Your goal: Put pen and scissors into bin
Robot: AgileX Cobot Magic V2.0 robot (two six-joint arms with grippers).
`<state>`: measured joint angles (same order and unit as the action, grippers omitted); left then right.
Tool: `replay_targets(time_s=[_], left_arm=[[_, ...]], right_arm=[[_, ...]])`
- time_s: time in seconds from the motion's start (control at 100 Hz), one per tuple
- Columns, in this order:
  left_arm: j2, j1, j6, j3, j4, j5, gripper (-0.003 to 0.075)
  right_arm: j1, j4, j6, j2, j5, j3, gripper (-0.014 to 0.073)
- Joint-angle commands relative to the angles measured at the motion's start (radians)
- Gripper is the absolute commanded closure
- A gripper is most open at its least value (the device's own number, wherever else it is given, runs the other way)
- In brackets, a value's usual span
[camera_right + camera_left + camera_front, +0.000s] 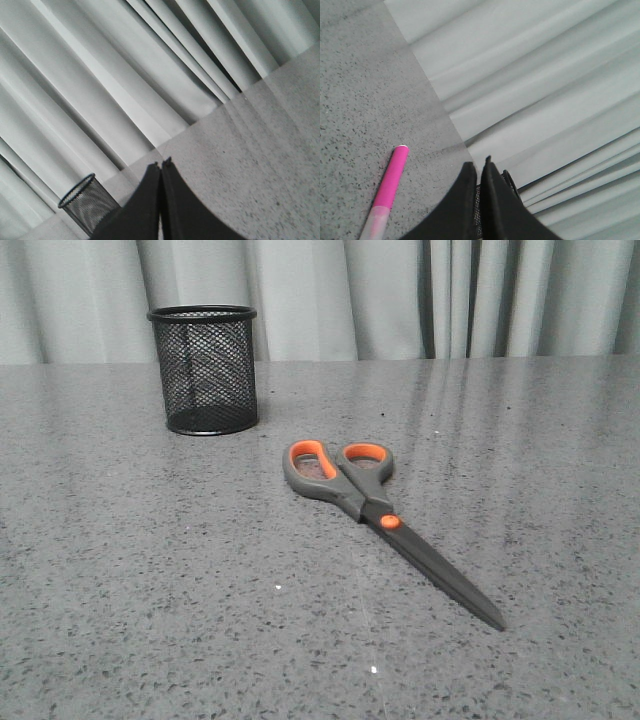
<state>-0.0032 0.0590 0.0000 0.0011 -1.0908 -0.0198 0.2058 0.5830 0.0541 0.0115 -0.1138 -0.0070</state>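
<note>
The scissors (375,510) lie flat in the middle of the table in the front view, orange-lined loops toward the back, blades pointing front right. The black mesh bin (204,370) stands upright at the back left, apart from them. It also shows in the right wrist view as the bin (85,204). The magenta pen (390,185) lies on the table in the left wrist view, beside my left gripper (479,165), which is shut on nothing; a strip of the bin (508,181) shows behind its fingers. My right gripper (160,164) is shut and holds nothing. Neither gripper shows in the front view.
The grey speckled table (150,570) runs to a back edge below pale pleated curtains (400,295). The curtains hang close behind the bin.
</note>
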Motion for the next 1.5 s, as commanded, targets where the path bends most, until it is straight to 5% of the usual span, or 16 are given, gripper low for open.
replay_targets(time_s=[0.0, 0.2, 0.35, 0.41, 0.66, 1.17, 1.49], left_arm=[[-0.033, -0.002, -0.006, 0.035, -0.035, -0.048, 0.0739], [-0.033, -0.002, -0.006, 0.008, -0.033, -0.044, 0.0695], [-0.010, -0.002, 0.000, -0.089, 0.072, -0.011, 0.0341], [0.017, -0.002, 0.000, -0.130, 0.119, 0.020, 0.0271], [0.261, 0.000, 0.155, -0.388, 0.421, 0.380, 0.0522], [0.971, 0.000, 0.073, -0.956, 0.802, 0.954, 0.0521], [1.244, 0.000, 0.012, -1.168, 0.945, 1.134, 0.0519]], right_arm=[[-0.006, -0.003, -0.008, 0.019, -0.070, -0.056, 0.0628], [-0.006, -0.019, -0.008, -0.009, 0.009, -0.115, 0.0618], [0.009, -0.151, -0.010, -0.106, 0.114, -0.206, 0.0580], [0.018, -0.202, -0.010, -0.154, 0.143, -0.245, 0.0538], [0.039, -0.280, -0.010, -0.419, 0.335, -0.434, 0.0342], [0.039, -0.280, -0.076, -0.584, 0.367, -0.562, 0.0336], [0.039, -0.281, -0.076, -0.584, 0.400, -0.562, 0.0337]])
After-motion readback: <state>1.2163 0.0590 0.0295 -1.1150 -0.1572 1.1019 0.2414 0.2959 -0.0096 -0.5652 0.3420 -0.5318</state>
